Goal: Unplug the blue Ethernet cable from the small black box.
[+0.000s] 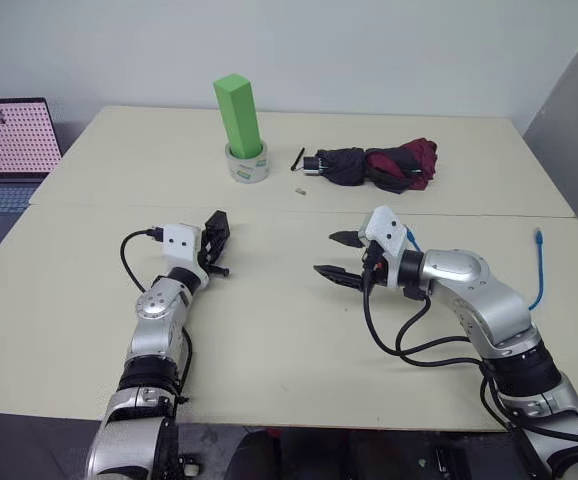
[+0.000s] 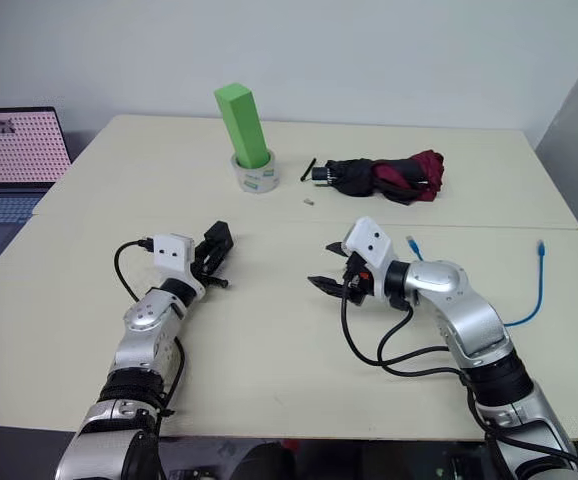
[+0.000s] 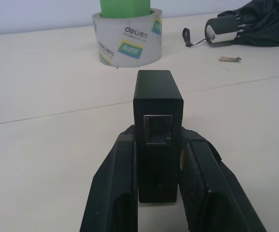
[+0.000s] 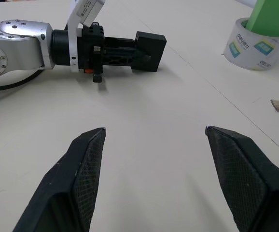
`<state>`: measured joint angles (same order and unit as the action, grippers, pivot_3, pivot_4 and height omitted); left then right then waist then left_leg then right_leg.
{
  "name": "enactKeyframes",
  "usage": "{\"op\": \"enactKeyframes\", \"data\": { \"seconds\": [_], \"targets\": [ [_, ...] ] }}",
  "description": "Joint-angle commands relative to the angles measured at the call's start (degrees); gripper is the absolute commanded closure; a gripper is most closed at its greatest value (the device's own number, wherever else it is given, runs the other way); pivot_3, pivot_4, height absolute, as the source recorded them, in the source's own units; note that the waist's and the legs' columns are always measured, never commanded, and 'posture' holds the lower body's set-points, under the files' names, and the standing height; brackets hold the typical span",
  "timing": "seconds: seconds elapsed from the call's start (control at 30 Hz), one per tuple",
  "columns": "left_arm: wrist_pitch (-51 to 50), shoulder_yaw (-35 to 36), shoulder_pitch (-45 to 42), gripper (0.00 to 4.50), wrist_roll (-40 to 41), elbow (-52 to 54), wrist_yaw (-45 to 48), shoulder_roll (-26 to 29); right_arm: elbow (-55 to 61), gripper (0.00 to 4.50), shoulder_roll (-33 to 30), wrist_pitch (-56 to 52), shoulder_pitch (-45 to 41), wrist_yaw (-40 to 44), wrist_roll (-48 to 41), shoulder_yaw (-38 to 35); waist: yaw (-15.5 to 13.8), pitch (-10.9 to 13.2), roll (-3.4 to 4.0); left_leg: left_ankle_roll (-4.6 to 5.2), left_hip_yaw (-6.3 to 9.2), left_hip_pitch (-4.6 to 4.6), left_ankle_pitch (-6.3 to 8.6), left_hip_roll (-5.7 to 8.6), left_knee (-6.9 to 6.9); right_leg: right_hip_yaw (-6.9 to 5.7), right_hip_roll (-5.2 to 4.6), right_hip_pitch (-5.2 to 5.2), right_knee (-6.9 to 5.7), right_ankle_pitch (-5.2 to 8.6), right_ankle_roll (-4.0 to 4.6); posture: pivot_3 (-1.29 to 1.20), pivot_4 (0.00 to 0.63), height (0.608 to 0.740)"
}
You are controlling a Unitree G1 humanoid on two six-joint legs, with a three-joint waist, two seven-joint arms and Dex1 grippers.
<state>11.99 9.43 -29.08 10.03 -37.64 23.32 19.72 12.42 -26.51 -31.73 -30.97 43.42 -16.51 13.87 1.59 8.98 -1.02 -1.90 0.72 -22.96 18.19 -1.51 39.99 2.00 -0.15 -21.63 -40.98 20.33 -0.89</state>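
Beige table [image 1: 289, 330]: left jaws clamped on small black box [image 3: 157, 125], empty port visible; right jaws apart.

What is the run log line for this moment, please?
left hand: shut on small black box | port empty | right hand: open | blue Ethernet cable: on table

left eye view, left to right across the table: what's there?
Laptop → small black box in the left gripper → green block standing in the tape roll → right gripper → folded umbrella → blue Ethernet cable.
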Motion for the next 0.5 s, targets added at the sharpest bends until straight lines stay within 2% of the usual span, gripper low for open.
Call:
{"op": "enactKeyframes", "data": {
  "seconds": [0.03, 0.2, 0.23, 0.3, 0.5],
  "targets": [
    [1.1, 1.0, 0.5, 2.68, 0.2, -1.4, 0.0, 0.1, 2.2, 0.98, 0.1, 0.1, -0.7, -0.1, 0.1, -0.7, 0.1, 0.0, 0.0, 0.0, 0.0, 0.0, 0.0, 0.0, 0.0, 0.0, 0.0, 0.0, -0.01, 0.0, 0.0, 0.0, 0.15, 0.74],
    [-2.1, 0.9, 4.9, 1.69, 1.9, 4.4, 1.2, -0.1, 3.7, 0.98, 0.1, -0.5, 0.3, -0.5, 0.1, -0.7, 0.1, 0.0, 0.01, 0.0, 0.0, 0.0, 0.0, -0.01, 0.0, 0.01, 0.0, -0.01, -0.01, 0.0, 0.0, 0.0, 0.15, 0.74],
    [-3.6, 0.9, 6.5, 1.39, 2.3, 6.7, 1.3, -0.1, 4.1, 0.98, 0.2, -0.7, 0.6, -0.7, 0.0, -0.7, 0.1, 0.0, 0.01, 0.0, 0.0, 0.0, 0.0, -0.02, -0.01, 0.0, 0.0, -0.01, 0.0, 0.0, 0.0, 0.0, 0.15, 0.74],
    [-6.1, 0.4, 10.0, 1.08, 2.3, 11.9, 1.9, 0.8, 5.0, 0.98, 0.4, -1.2, 1.2, -1.3, 0.0, -0.7, 0.2, 0.0, 0.01, 0.0, 0.01, 0.02, 0.0, -0.03, -0.03, -0.01, 0.0, -0.01, -0.01, 0.0, 0.0, 0.0, 0.15, 0.74],
    [-18.7, -0.6, 20.1, 1.08, 3.3, 30.6, 5.2, 6.5, 9.2, 0.98, 0.6, -1.0, 6.3, -5.5, 1.5, -1.5, 0.3, 0.0, 0.02, 0.0, 0.03, 0.03, 0.0, -0.05, -0.08, -0.01, 0.01, 0.0, -0.02, 0.0, 0.0, 0.0, 0.15, 0.74]
  ]
}}
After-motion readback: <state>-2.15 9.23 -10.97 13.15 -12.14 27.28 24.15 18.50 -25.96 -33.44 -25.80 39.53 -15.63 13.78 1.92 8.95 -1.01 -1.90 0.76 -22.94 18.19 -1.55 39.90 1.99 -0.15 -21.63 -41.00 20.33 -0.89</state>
